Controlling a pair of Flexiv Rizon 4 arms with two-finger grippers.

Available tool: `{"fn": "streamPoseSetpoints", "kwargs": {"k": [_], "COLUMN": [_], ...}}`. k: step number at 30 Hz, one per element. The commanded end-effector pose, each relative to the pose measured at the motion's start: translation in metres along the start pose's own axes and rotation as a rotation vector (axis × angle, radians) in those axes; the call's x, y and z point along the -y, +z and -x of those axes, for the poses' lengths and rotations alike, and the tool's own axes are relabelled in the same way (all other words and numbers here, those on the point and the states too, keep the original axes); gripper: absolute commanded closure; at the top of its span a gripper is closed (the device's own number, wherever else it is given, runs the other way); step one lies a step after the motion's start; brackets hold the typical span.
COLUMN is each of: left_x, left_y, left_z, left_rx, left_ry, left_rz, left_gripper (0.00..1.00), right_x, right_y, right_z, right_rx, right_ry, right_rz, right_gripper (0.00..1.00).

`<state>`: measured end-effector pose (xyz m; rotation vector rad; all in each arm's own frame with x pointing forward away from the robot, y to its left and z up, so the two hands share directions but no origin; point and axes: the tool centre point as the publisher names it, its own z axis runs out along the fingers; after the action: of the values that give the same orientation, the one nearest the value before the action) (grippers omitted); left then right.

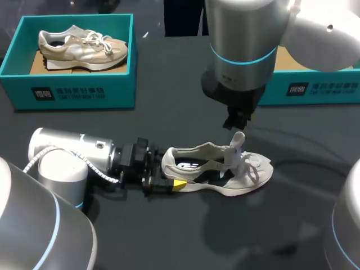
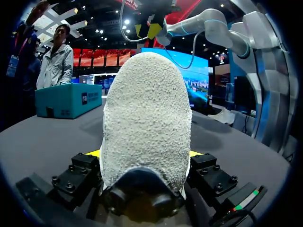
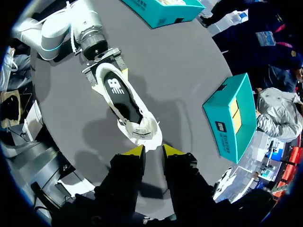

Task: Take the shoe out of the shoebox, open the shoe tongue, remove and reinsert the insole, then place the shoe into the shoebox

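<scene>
Centrally, shows a cream low-top sneaker (image 1: 225, 174) standing on its sole on the dark grey table (image 1: 169, 236), heel clamped from both sides between the fingers of the left gripper (image 2: 146, 156). Above, shows the right gripper (image 3: 152, 150) empty over the white shoe tongue (image 1: 238, 142), which stands upright from the sneaker's opening.

The low fabric sneaker (image 1: 247, 174) was white with a black insole (image 3: 119, 97) marked by a white logo, the table (image 1: 169, 230) dark grey, the cardboard shoebox (image 1: 115, 84) teal with white print, the sneaker inside it (image 1: 81, 48) beige and cream, the right tool's (image 3: 149, 150) fingertips (image 3: 134, 151) yellow.
</scene>
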<state>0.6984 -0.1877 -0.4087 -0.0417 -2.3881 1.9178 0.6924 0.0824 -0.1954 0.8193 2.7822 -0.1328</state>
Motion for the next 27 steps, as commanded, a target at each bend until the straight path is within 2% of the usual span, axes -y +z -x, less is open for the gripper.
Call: {"fn": "streamPoseSetpoints", "kwargs": {"k": [1,4,8,20,22,27], "left_x": [-0.001,-0.001,-0.001,-0.001,-0.001,-0.001], "left_y": [0.000,0.000,0.000,0.000,0.000,0.000], "left_z": [0.001,0.001,0.001,0.001,0.001,0.001], "left_rx": [0.001,0.001,0.001,0.001,0.001,0.001], "left_ry": [0.000,0.000,0.000,0.000,0.000,0.000], "left_rz": [0.001,0.001,0.001,0.001,0.001,0.001], "left_gripper": [1.00,1.00,1.00,1.00,1.00,1.00], "right_x": [-0.028,-0.041,-0.053,-0.053,-0.062,-0.076], "right_y": [-0.010,-0.007,0.001,0.001,0.010,0.035], "right_z": [-0.011,-0.021,-0.035,-0.035,-0.043,-0.056], "right_rx": [-0.022,-0.050,-0.125,-0.125,-0.113,-0.139], "right_ry": [-0.282,-0.410,-0.632,-0.632,-0.698,-0.740], "right_rz": [-0.008,0.004,0.124,0.124,0.125,0.154], "right_gripper": [1.00,1.00,1.00,1.00,1.00,1.00]}}
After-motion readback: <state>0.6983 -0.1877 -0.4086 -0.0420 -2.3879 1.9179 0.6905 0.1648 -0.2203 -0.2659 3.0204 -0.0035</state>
